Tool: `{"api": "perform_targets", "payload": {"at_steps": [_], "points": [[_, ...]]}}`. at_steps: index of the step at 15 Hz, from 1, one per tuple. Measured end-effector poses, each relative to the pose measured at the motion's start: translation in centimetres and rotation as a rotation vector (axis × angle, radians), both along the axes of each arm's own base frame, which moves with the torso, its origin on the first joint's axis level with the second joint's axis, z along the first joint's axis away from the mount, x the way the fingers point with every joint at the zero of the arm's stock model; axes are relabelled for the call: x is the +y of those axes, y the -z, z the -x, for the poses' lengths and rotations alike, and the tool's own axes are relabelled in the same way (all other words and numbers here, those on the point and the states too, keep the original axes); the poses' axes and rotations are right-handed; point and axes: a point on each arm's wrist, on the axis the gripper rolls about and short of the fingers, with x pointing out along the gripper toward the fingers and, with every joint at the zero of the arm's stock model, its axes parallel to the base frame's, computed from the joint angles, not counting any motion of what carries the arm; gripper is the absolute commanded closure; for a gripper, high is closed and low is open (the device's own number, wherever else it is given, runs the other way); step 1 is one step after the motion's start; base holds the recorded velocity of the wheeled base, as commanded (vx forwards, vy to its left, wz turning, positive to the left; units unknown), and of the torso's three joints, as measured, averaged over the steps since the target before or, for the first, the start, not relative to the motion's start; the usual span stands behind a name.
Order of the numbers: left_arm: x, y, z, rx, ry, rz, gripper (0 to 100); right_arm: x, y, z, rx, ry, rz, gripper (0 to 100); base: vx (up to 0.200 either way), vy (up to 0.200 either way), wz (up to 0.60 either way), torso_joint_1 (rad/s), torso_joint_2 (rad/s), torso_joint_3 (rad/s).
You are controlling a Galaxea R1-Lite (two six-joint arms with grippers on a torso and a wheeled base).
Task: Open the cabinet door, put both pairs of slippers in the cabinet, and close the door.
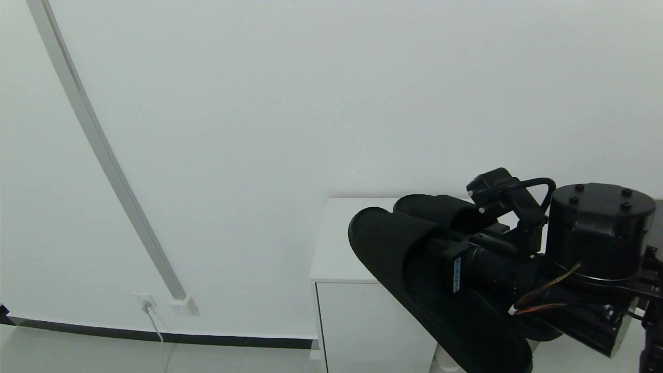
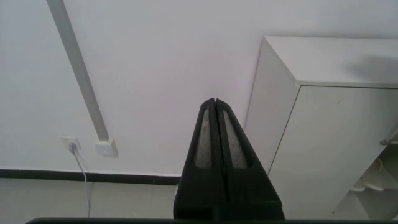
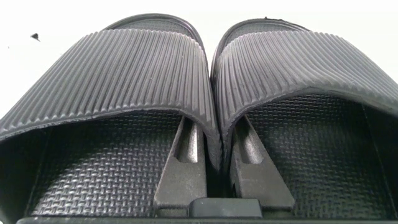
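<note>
1. The right gripper [image 3: 217,165] holds a pair of black slippers [image 1: 393,243] in the air on the right of the scene, in front of the white cabinet [image 1: 336,243] and overlapping its top in the head view.
2. In the right wrist view the two slippers [image 3: 143,68] lie side by side with their ribbed straps up. One finger [image 3: 183,168] reaches into each slipper, and the claw pinches the two touching inner walls between them.
3. The slippers' toes point away from the gripper, toward the wall [image 1: 311,77].
4. The left gripper [image 2: 215,112] has its claw pressed together with nothing in it. It faces the wall just left of the cabinet [image 2: 329,62], above the floor.
5. The cabinet stands against the wall. Its left front panel [image 1: 362,326] is plain white. Low at the cabinet's right in the left wrist view, an open section with a pale shelf [image 2: 373,186] shows. I cannot tell what lies on it.
6. A grey conduit strip [image 1: 98,140] runs slantwise down the wall to a small box [image 1: 184,306], left of the cabinet.
7. Just left of that box sits a wall socket [image 1: 144,300], with a pale cable [image 1: 158,331] hanging toward the floor [image 1: 77,352].
8. A dark baseboard [image 1: 207,340] runs along the foot of the wall.
</note>
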Motion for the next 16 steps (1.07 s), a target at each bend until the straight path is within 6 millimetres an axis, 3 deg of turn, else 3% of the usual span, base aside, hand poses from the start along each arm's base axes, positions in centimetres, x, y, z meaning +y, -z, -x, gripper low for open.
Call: {"api": "perform_targets", "payload": {"at_steps": [4,13,16], "points": [[0.0,0.0,0.0,0.0,0.0,0.002,100,-0.24,-0.38,0.16,-0.009,0.002,-0.01,100,0.0,0.0,0.0,0.0,0.0,0.0],[0.0,0.0,0.0,0.0,0.0,0.004,100,-0.07,-0.08,-0.13,-0.006,0.013,-0.002,100,-0.2,0.0,0.0,0.001,0.0,0.001],[0.0,0.0,0.0,-0.001,-0.001,0.005,100,0.07,0.27,-0.47,0.001,0.027,0.007,100,0.0,0.0,0.0,0.0,0.0,0.0]]}}
